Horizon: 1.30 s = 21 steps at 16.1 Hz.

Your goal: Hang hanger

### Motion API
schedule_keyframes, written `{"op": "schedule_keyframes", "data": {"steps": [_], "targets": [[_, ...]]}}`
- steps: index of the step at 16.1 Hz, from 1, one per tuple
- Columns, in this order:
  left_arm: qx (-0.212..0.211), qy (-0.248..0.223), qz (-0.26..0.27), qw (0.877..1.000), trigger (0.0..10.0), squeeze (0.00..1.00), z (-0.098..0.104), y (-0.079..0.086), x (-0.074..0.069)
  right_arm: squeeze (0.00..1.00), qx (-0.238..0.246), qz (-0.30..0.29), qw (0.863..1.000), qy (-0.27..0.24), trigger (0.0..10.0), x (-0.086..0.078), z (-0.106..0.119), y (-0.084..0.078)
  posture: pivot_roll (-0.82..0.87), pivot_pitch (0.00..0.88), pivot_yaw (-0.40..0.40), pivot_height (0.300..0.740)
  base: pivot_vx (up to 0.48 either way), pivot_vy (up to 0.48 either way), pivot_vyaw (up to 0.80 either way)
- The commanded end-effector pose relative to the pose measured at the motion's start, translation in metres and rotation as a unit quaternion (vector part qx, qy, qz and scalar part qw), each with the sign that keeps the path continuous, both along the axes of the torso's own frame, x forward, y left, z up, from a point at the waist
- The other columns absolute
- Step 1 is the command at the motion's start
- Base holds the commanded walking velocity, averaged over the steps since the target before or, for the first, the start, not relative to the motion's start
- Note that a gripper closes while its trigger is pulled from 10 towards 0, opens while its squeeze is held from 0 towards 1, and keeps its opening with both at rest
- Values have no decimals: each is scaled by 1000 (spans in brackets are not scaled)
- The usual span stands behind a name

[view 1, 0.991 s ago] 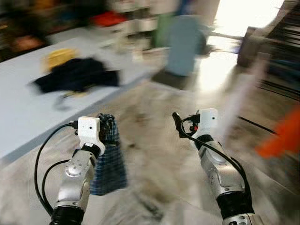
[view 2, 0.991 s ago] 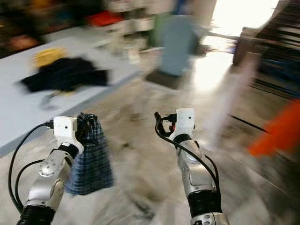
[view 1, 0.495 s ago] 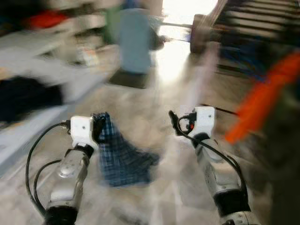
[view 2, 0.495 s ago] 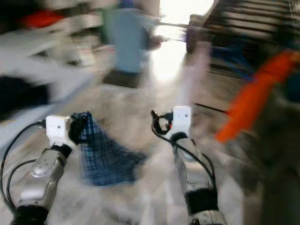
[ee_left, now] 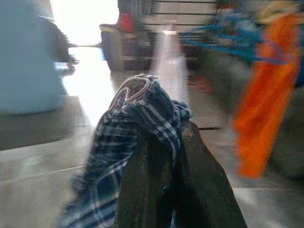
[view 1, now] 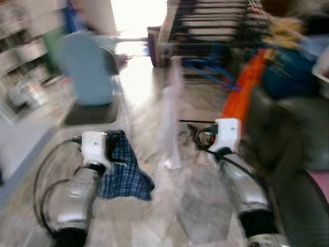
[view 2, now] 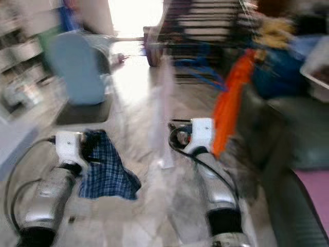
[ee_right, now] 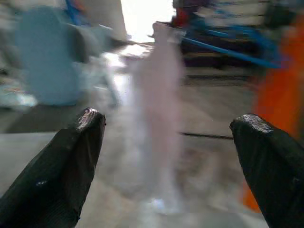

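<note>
A blue plaid cloth (view 1: pixel 126 175) hangs from my left gripper (ee_left: pixel 164 128), which is shut on its bunched top edge (ee_left: pixel 142 99); the rest dangles over the floor. I cannot make out a hanger in it. My right gripper (ee_right: pixel 168 118) is held up at chest height, open, with nothing between its fingers (ee_right: pixel 80 137). Straight ahead between both arms hangs a pale white garment. All views are blurred by motion.
An orange garment (view 1: pixel 244 92) hangs to the right of the white garment. A light blue rounded object (view 1: pixel 87 72) stands at the left on a dark chair seat. A dark clothes drying rack is at the back; a dark bulky shape (view 1: pixel 288 144) is at the right.
The whole picture has swung: the camera turned right, so the table with dark clothes left view and the white and orange garments came to the middle. The cloth stays in my left gripper.
</note>
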<state>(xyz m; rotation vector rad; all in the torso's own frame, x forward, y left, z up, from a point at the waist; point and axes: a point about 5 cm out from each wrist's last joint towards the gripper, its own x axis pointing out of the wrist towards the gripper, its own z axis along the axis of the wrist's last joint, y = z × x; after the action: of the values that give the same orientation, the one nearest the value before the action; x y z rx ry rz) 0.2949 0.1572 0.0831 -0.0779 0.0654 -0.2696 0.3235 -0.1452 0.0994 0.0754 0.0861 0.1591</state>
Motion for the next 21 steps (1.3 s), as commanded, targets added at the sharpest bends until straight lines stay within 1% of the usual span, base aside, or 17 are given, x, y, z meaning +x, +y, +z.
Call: {"op": "schedule_keyframes", "data": {"steps": [1,4,6,11,12,17,18,19,21], "targets": [[8,2,8,1000,10000,0,-1,11,-1,0,11,7,1000,-8,10000,2,5,8,-76,0,31,740,364,311,-800],[8,7,12,1000,10000,0,-3,13,-2,0,12,9,1000,-6,10000,1,4,10,-73,0,29,740,361,317,-800],[-3,18,18,1000,10000,0,-4,13,-1,0,12,10,1000,-8,10000,2,5,11,-75,0,27,740,287,384,-650],[-7,33,17,999,10000,0,-7,13,0,0,11,7,1000,-9,10000,2,5,9,-78,0,30,740,276,392,0],[-6,40,16,999,10000,0,-8,13,0,0,11,8,1000,-9,10000,2,5,10,-78,0,30,740,0,450,0],[-7,40,14,999,10000,0,-8,11,1,0,11,12,1000,-12,10000,3,6,11,-78,0,30,740,0,457,0],[-6,39,14,999,10000,0,-8,9,1,0,10,13,1000,-14,10000,3,7,11,-78,0,30,740,0,461,0],[-2,26,12,1000,10000,0,-6,9,1,0,10,13,1000,-15,10000,3,7,11,-78,0,30,740,0,0,0],[-18,9,-3,1000,10000,0,-2,7,-1,0,9,14,1000,-16,10000,3,7,12,-75,0,30,740,0,0,0]]}}
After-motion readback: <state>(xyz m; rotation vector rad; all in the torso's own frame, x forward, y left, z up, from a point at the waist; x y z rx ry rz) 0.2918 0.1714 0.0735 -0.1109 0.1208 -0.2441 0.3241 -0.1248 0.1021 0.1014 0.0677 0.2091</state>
